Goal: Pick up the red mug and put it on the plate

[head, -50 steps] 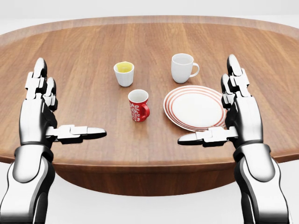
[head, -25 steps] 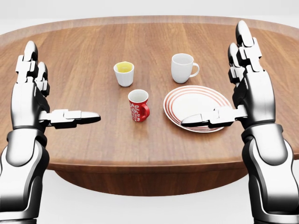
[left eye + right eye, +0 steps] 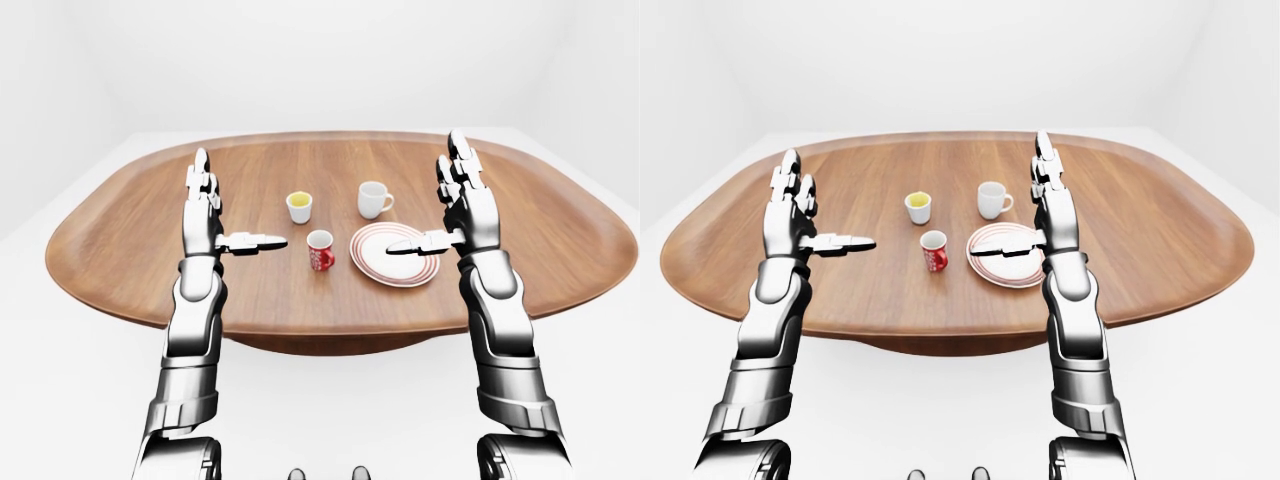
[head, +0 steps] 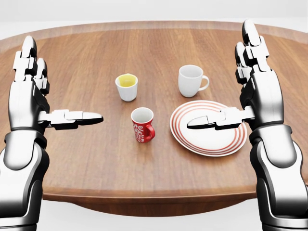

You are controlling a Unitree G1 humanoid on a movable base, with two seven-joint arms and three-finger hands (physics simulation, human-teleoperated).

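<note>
The red mug stands upright on the wooden table, its handle to the right in the head view. The white plate with red rings lies just to its right. My left hand is open, fingers up and thumb pointing right, well to the left of the mug and above the table. My right hand is open, fingers up, at the plate's right side, and its thumb reaches out over the plate. Neither hand holds or touches anything.
A white mug stands above the plate in the head view. A small white cup with yellow contents stands above the red mug. The oval table's near edge lies between my arms.
Both hands have risen and moved out over the table since a second ago. The whole picture has shifted: table and dishes now sit lower and larger, so the camera has moved.
</note>
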